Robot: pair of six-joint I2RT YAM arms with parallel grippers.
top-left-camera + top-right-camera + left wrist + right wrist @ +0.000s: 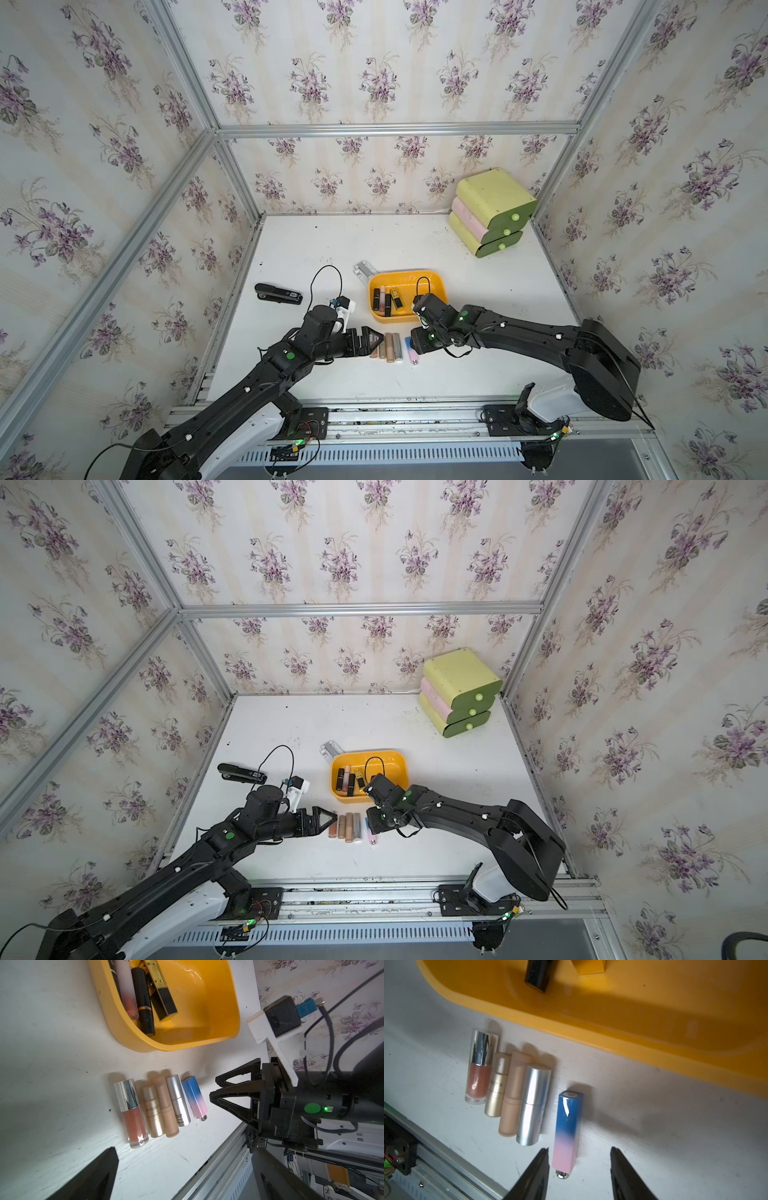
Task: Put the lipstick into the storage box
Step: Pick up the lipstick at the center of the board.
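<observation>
now | right claw (pixel 580 1153) above and beside blue-pink lipstick (pixel 568 1126), jaws apart, not gripping | lipstick lying on bench (pixel 374 249) near storage box (pixel 612 1028) | left claw (pixel 184 1151) gaping wide, empty | likely handling light, stiff, glossy-slippery; pinching flat sides mid-body

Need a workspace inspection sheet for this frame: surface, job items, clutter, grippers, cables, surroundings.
Surface: white table, scuffed, dark specks.
Job's things: storage box holds several tubes; five lipsticks lie in a row before it, blue-pink lipstick slightly apart at one end.
Clutter: stapler; clear case behind the box; drawer unit in the far corner.
Grippers: left gripper open beside the row; right gripper open, jaws above and beside the blue-pink lipstick.
Cables: wrist-camera cable loops, one seen over the box.
Surroundings: floral wallpaper, aluminium frame.
</observation>
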